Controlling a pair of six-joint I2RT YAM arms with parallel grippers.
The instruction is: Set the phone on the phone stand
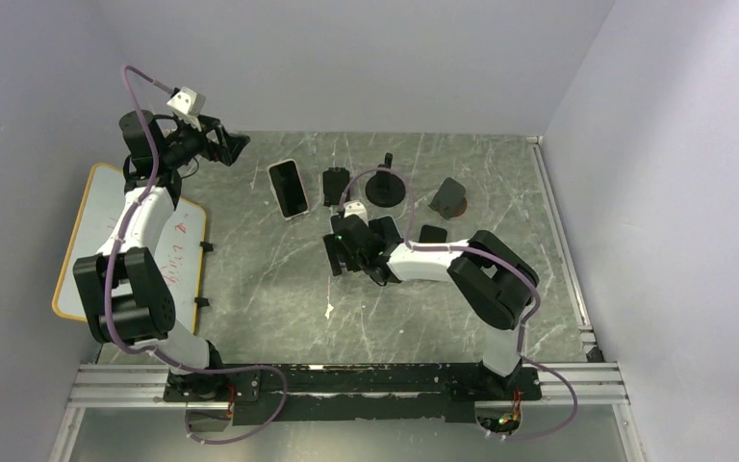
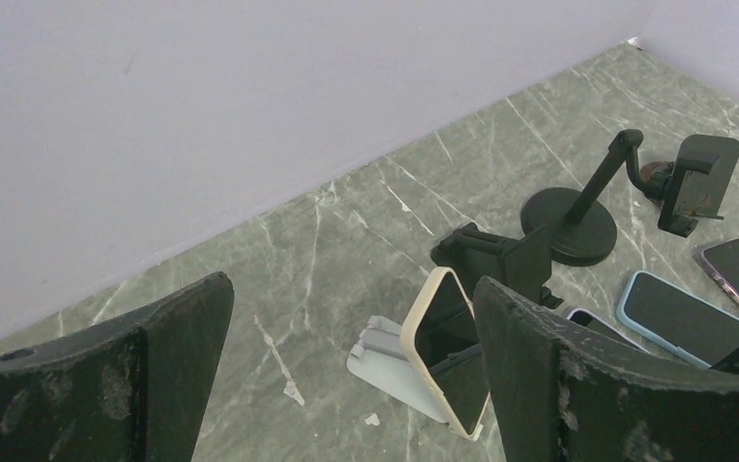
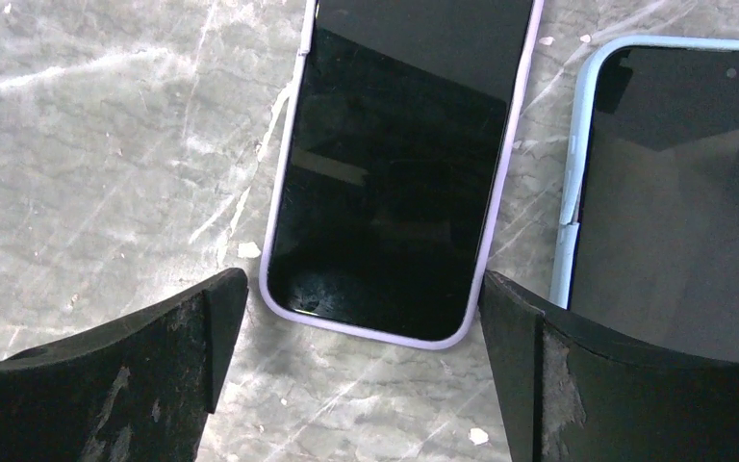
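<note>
A phone in a lilac case lies flat on the marbled table, screen up. My right gripper hangs low over its near end, open; the left finger stands clear of the phone's edge and the right finger is right against it. From above, the right gripper hides that phone. A black clamp phone stand stands empty at the back. My left gripper is raised at the far left, open with nothing in it.
A cream-cased phone leans on a pale grey stand. A blue-cased phone lies right of the lilac one. A round-base post stand and a black holder stand behind. A whiteboard lies at the left.
</note>
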